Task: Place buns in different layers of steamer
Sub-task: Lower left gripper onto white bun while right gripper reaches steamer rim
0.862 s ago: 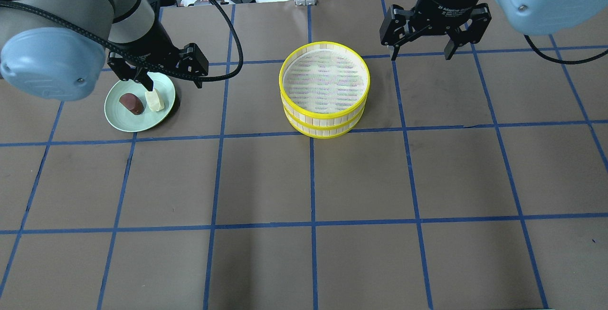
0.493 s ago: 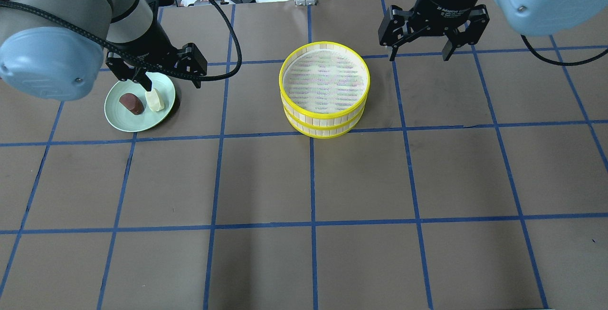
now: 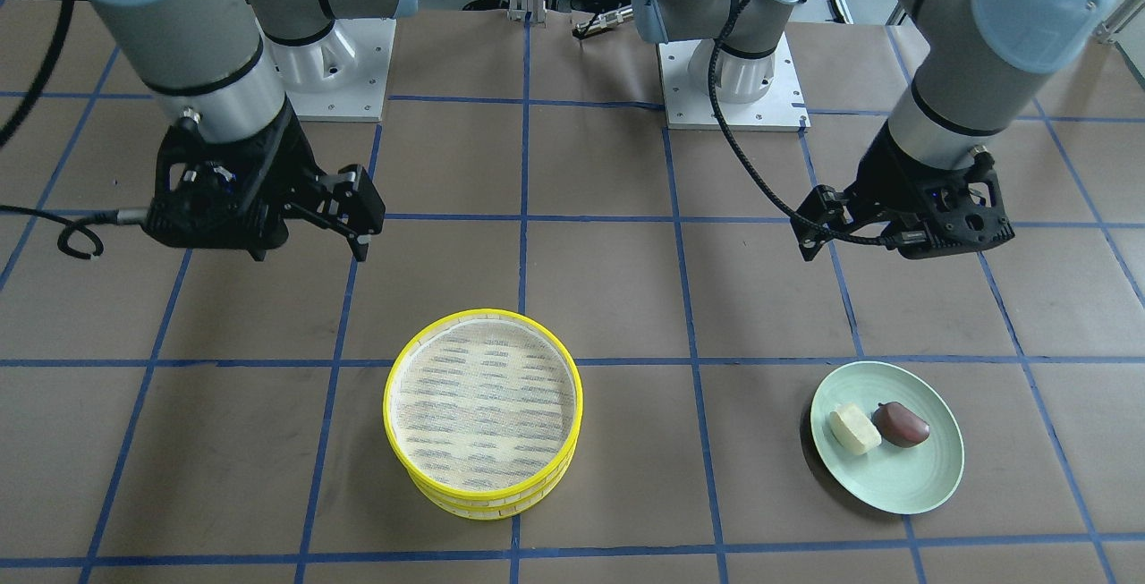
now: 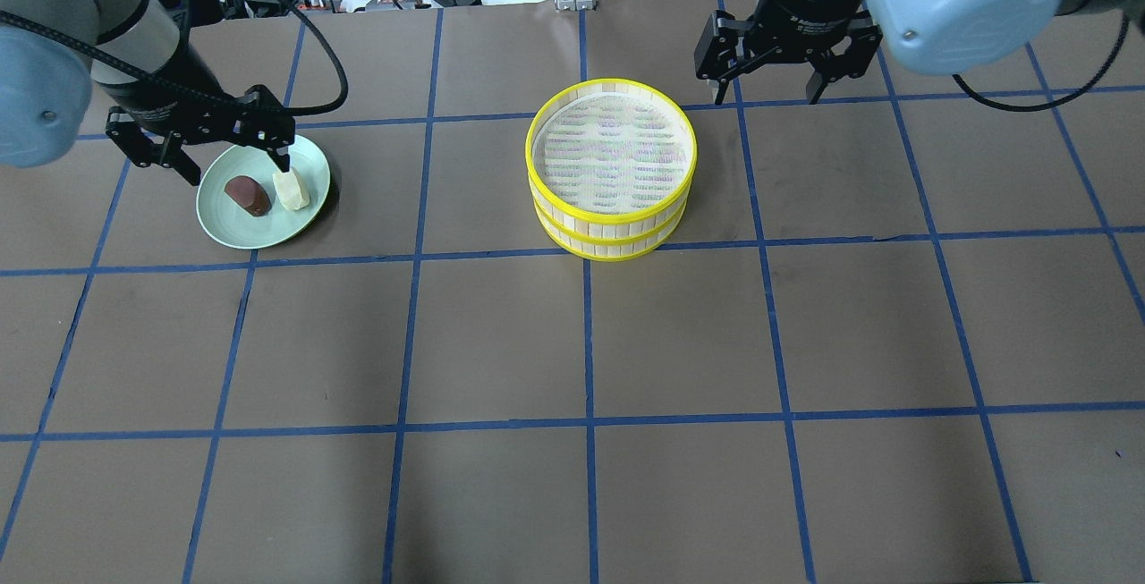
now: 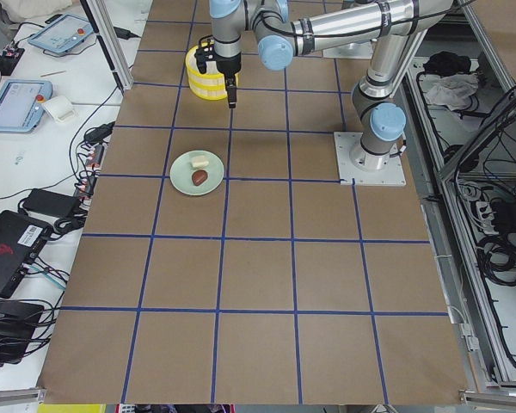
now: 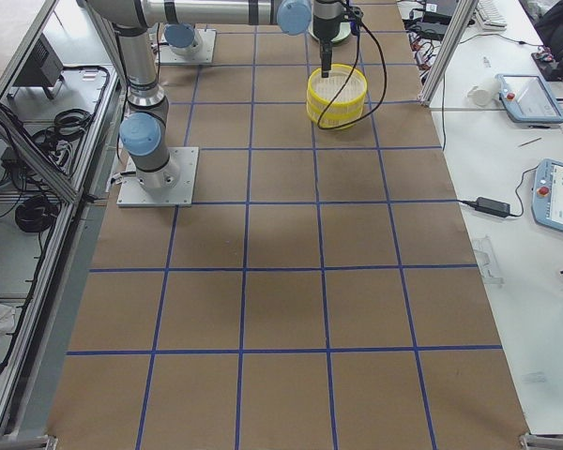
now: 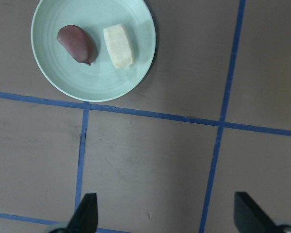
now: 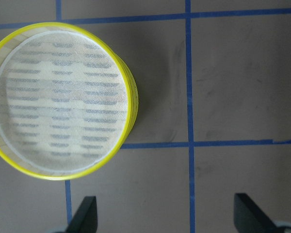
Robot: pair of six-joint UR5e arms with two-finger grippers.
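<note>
Nearest the operators' side, a smooth, round pale green plate [image 3: 897,487] lies on the matte brown table [image 3: 608,298], which is taped into squares with blue lines. On the plate the two buns lie side by side, almost touching: the cream bun [image 3: 854,429], blocky and pale yellow, and the brown bun [image 3: 902,424], glossy, dark reddish and tapered to a point. Well apart from the plate, the two steamer layers are stacked (rims bright yellow, sides pale slats). The upper tray [image 3: 483,410] shows a whitish woven mesh floor with nothing in it, and the lower tray [image 3: 487,509] peeks out beneath it. Farther back, the left gripper [image 4: 238,170] hovers above the table on the robot's side of the plate, black fingers spread wide and holding nothing. The right gripper [image 4: 767,94] hangs beyond the stack, fingers likewise wide apart.
</note>
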